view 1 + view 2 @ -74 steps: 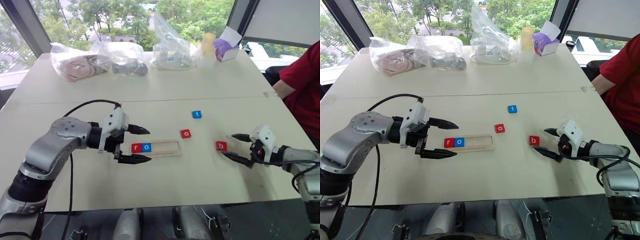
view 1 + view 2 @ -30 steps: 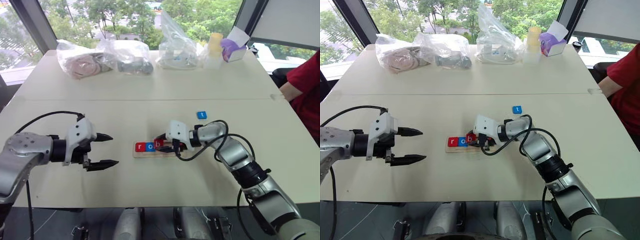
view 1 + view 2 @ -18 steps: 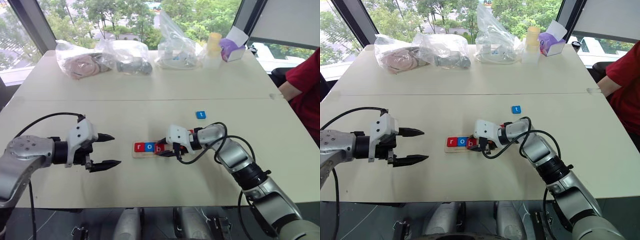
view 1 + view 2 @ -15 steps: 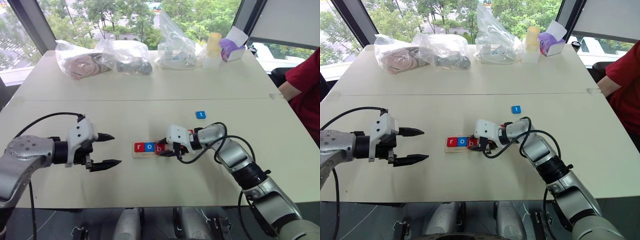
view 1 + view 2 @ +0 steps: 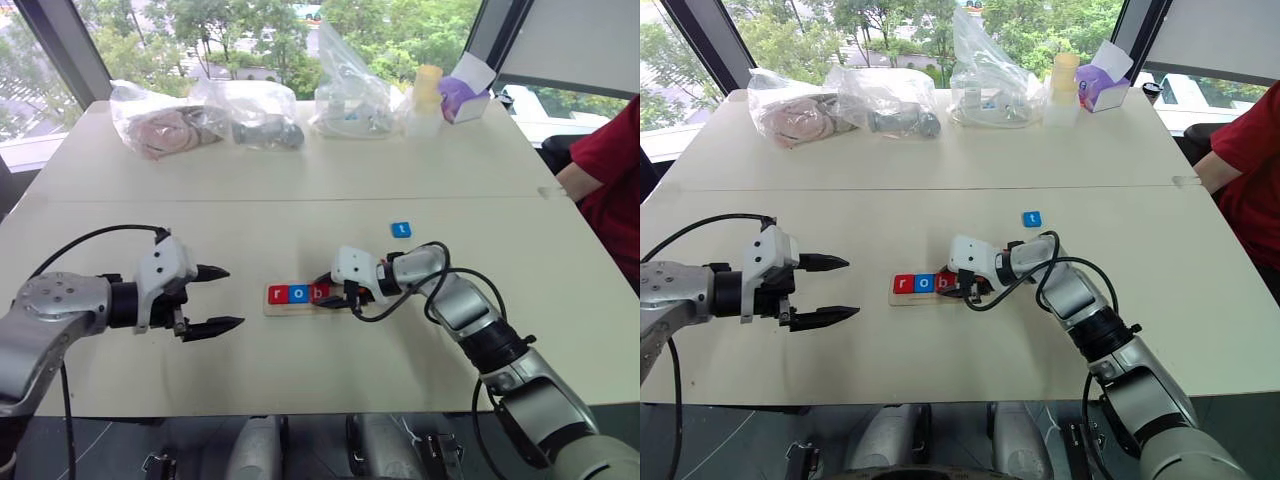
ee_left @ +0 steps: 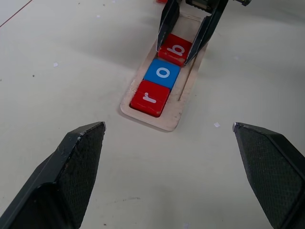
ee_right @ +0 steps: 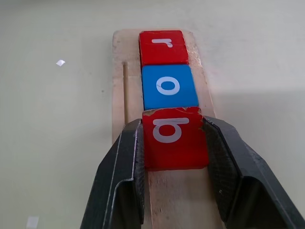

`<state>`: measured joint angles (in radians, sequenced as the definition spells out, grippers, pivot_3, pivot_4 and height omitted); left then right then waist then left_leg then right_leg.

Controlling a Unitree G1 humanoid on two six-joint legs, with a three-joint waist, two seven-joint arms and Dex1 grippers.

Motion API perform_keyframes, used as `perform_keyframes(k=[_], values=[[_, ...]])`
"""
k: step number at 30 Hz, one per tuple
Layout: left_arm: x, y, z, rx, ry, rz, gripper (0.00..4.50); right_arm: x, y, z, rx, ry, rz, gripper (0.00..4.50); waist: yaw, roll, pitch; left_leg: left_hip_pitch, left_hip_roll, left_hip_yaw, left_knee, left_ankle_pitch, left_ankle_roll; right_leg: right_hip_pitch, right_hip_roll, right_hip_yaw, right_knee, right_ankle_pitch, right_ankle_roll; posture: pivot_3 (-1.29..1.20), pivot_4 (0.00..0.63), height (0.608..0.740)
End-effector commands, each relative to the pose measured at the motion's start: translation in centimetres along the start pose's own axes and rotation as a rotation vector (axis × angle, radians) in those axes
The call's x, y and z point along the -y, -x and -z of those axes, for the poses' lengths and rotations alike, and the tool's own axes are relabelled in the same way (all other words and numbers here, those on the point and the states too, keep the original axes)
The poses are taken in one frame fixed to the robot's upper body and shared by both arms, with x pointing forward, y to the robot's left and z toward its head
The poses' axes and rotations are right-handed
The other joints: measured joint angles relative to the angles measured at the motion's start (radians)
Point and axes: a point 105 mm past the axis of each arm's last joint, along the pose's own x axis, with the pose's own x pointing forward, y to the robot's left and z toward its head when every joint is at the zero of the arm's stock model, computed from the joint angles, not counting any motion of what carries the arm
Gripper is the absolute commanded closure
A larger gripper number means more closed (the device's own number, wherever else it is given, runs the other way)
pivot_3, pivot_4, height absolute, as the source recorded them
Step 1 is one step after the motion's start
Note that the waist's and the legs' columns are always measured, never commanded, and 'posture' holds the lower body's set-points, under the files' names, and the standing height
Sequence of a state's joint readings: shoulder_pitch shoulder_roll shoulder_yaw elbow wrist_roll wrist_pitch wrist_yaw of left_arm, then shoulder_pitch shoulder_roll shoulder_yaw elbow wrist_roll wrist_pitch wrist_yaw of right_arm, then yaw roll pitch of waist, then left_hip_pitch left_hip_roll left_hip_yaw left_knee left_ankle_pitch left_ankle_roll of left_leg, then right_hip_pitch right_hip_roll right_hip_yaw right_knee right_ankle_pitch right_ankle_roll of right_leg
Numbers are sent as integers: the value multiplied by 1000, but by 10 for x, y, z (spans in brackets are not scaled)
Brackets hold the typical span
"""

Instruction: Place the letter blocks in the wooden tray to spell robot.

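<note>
The wooden tray [image 5: 300,309] lies mid-table. In its slot sit a red r block [image 5: 277,294], a blue o block [image 5: 297,294] and a red b block [image 5: 317,294] in a row. My right gripper [image 7: 172,123] is shut on the b block [image 7: 174,136], one finger on each side, with the block resting in the slot against the o [image 7: 169,87]. A blue t block [image 5: 401,229] lies on the table beyond the tray to the right. My left gripper [image 5: 232,297] hangs open left of the tray, holding nothing.
Clear plastic bags [image 5: 255,115] with items, a pale bottle [image 5: 425,95] and a purple box [image 5: 468,95] line the table's far side. A person in a red sleeve [image 5: 610,150] sits at the right edge.
The right gripper has carried the b block from the table into the tray and set it behind the o. The left gripper has drawn back leftward from the tray. Over the last second both stay put.
</note>
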<state>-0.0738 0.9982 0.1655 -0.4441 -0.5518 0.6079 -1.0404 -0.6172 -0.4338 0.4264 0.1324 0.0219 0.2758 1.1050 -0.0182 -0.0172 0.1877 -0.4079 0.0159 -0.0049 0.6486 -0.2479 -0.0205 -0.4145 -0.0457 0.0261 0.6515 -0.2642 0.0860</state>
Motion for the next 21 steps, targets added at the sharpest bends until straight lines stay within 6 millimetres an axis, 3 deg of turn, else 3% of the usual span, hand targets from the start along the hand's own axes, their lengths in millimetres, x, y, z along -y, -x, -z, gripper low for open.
perform_keyframes(k=[1, 6, 11, 15, 18, 21], values=[[3, -2, -5, 9, -34, 5, 0, 7, 1, -13, 33, 41, 16, 2267, 0, 0, 0, 0, 0, 0, 0, 0, 0, 0, 0, 0, 0, 0, 0, 0, 150, 740], [2, -3, -5, 9, -32, 3, 0, 12, 0, -17, 37, 59, 45, 46, -1, 0, 0, 0, 0, 0, 0, 0, 0, 0, 0, 0, 0, 0, 0, 0, 150, 740], [3, -2, -6, 15, -31, -2, 0, 23, 18, -24, 62, 31, 115, 46, 1, 0, 0, 0, 0, 0, 0, 0, 0, 0, 0, 0, 0, 0, 0, 0, 150, 740], [5, -3, -17, 65, -28, -4, 0, 36, 43, -32, 113, -82, 235, 46, 4, 0, 0, 0, 0, 0, 0, 0, 0, 0, -1, 0, 0, 0, 0, 0, 150, 740], [2, -7, -34, 149, -34, -21, 0, 47, 72, -30, 146, -247, 422, 46, 7, 0, 0, 0, 0, -1, 0, 0, 0, 0, -1, 0, 0, 0, 0, 0, 150, 740], [-1, -19, -46, 196, -57, -22, 0, 50, 91, -13, 111, -438, 671, 46, 7, -1, 0, 0, 0, -2, 0, 0, 0, 1, -1, -1, 0, 0, 0, 0, 150, 740]])
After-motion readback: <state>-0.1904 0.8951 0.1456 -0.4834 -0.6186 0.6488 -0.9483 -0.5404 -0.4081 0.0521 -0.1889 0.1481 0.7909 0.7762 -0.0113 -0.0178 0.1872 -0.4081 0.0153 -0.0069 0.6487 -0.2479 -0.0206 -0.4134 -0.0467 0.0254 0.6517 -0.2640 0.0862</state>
